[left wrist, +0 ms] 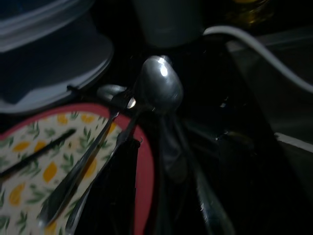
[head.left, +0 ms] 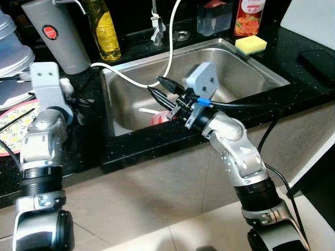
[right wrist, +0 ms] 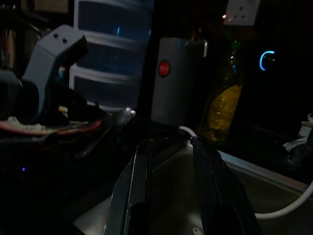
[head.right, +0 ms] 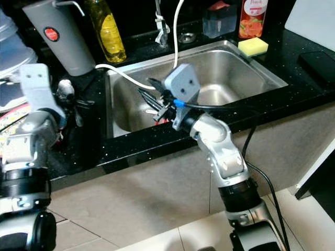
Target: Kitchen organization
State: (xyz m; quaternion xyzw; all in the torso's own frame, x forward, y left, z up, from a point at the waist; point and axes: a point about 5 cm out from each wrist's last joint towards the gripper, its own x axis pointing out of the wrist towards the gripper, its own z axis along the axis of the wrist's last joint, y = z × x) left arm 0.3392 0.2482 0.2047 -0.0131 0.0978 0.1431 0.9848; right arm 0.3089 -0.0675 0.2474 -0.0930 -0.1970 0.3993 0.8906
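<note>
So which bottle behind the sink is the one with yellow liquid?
The clear yellow bottle beside the grey canister; the red-labelled bottle stands near the sponge.

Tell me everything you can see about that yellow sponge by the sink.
The sponge is a soft-looking rectangular block, pale yellow on top with a thin green scouring layer underneath. It lies flat on the black speckled countertop at the far right corner of the steel sink, in front of a red-labelled bottle. Neither gripper is near it.
</note>
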